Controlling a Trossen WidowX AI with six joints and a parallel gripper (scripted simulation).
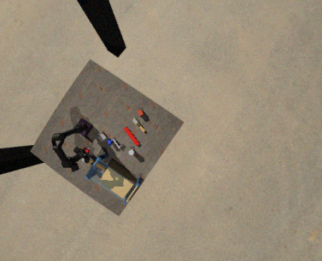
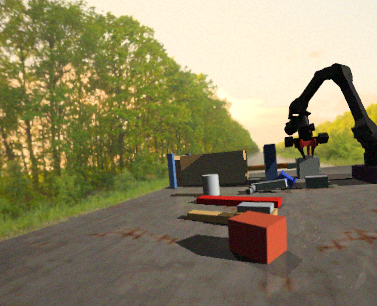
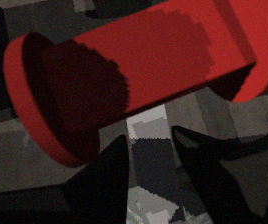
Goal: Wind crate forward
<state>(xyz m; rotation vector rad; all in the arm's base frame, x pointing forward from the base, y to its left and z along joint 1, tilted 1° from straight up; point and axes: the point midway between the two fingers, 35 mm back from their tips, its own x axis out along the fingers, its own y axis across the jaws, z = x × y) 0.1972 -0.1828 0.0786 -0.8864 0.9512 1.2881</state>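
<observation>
The red spool-shaped grip of the winch handle (image 2: 309,143) (image 3: 150,60) is up between the gripper's jaws, its pale grey shank (image 3: 150,127) pointing down. My gripper (image 2: 308,154) (image 3: 149,136) is open a little around the shank, with a narrow gap at the right finger. The grey winch (image 2: 308,168) is directly below. The key's end and the hole are hidden. The tan crate (image 1: 127,188) (image 2: 214,172) lies flat in the cubby, its front a short way back from the blue steel frame (image 1: 92,171) (image 2: 269,162). A brown strap (image 2: 279,166) runs to the winch.
A blue-gripped grey tool (image 1: 110,142) (image 2: 286,177) and a small grey block (image 1: 102,136) (image 2: 316,181) lie near the winch. Farther off are a white cylinder (image 1: 131,152) (image 2: 210,184), a red bar (image 1: 131,136) (image 2: 239,201) and a red block (image 1: 141,113) (image 2: 249,235).
</observation>
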